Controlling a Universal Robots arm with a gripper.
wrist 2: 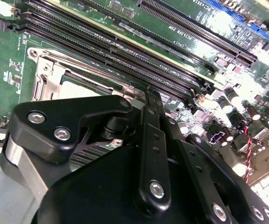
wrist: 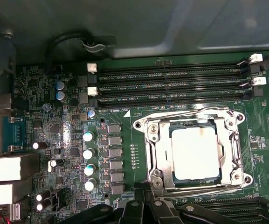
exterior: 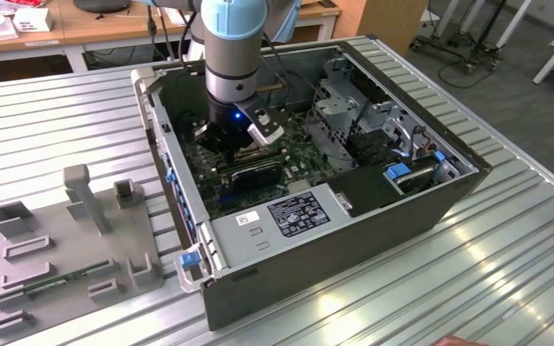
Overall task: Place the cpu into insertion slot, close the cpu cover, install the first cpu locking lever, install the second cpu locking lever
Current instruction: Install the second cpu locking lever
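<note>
claw [exterior: 227,137] is down inside the open pc case [exterior: 374,194], low over the green motherboard [exterior: 301,148], on the slatted metal counter [exterior: 55,115]. exterior view gives the arm and case layout; the socket itself is hidden behind the claw there.

first wrist view has the clear look: cpu [wrist: 196,151] sits flat in the insertion slot [wrist: 158,156], just ahead of the claw [wrist: 149,198] tips. cpu cover [wrist: 236,150] is down around it, chip top showing through the window. thin wire lever [wrist: 190,111] runs along the socket edge far from the claw, next to the long black memory slots [wrist: 171,86]; can't tell if it's latched.

second wrist view is close-up from behind the linkage: black fingers [wrist 2: 150,121] are pressed together, nothing between them, tips right at the near edge of the socket frame [wrist 2: 48,74]. a sliver of the cpu [wrist 2: 80,88] shows past the linkage.

exterior view also shows a grey fixture tray [exterior: 70,249] on the counter, well away from the claw, outside the case.
</note>
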